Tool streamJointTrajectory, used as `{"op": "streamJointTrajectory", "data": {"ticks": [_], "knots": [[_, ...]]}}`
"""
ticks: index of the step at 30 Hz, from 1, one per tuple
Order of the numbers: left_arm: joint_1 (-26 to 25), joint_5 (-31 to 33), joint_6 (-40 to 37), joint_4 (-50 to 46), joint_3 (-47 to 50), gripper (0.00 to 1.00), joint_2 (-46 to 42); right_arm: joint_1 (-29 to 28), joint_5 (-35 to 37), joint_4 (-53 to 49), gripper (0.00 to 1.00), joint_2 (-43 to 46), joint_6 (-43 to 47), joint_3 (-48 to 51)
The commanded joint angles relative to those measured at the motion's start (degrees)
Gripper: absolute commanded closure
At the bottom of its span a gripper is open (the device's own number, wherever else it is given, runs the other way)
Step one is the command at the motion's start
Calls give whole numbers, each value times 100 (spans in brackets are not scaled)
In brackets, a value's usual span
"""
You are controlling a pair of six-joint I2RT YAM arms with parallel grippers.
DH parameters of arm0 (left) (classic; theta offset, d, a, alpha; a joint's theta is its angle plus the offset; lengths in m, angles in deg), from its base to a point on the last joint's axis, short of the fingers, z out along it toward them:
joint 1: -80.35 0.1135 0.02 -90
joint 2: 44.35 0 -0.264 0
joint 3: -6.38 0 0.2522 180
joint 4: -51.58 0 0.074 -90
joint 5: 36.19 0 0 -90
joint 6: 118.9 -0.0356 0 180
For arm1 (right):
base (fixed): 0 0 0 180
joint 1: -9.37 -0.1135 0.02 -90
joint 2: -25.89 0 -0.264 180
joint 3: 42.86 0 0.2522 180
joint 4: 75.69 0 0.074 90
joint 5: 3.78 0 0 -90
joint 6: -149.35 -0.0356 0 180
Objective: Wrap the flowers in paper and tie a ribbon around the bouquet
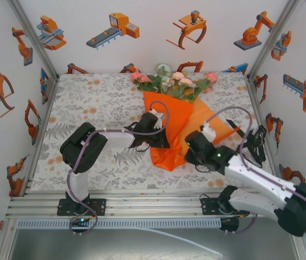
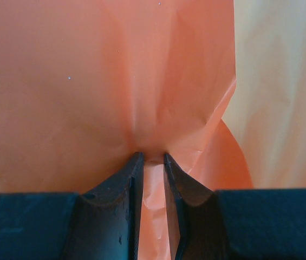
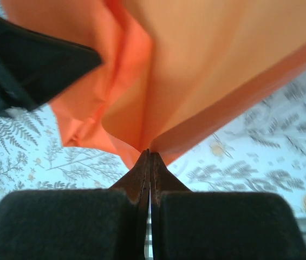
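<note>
The bouquet [image 1: 170, 127] is lying flat on the patterned worktop [image 1: 88, 103], a little right of centre. The orange paper [image 1: 166, 111] is folding over the stems, and a paler flap is spreading out to the right. The left claw [image 2: 153, 158] is clamping a puckered fold of that paper on the cone's left side, its jaws nearly together with the sheet bunching between them. The right claw [image 3: 150, 154] is pressing fully together on a thin edge of the flap and holding it up off the cloth.

The danger is sitting in the sheet itself. It is looking thin, so two pinches pulling against each other could be tearing it at the pucker. The edge could also be slipping from the right claw's tips, letting the flap fall open. A hard tug might be dragging the cone sideways and working the flowers [image 1: 174, 81] out of its mouth.

The cone's long axis is running near-to-far across the worktop. The flower heads are pointing at the back wall and the narrow tip at the arms' bases.
</note>
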Motion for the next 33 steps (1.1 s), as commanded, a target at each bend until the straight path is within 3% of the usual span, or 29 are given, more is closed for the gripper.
{"op": "streamJointTrajectory", "data": {"ticks": [1, 8, 13, 20, 28, 33], "knots": [[39, 32, -11, -299, 11, 73, 232, -43, 47, -69, 100, -792, 1511, -793], [84, -21, 3, -275, 7, 73, 241, -37, -762, 313, 100, -2003, 2579, -1804], [224, -222, 427, 126, 225, 73, 116, -37, -1728, 1011, 100, -2201, 2812, -1662], [722, -768, 1757, 1418, 991, 68, -374, 29, -1603, 1083, 100, -2086, 3083, -1423], [1037, -656, 2381, 927, 1079, 68, -1046, 96, -1941, 1377, 100, -2212, 3314, -1353], [1105, -1050, 2729, 628, 676, 67, -1002, 107, -2238, 1622, 100, -2374, 3326, -1338]]}}
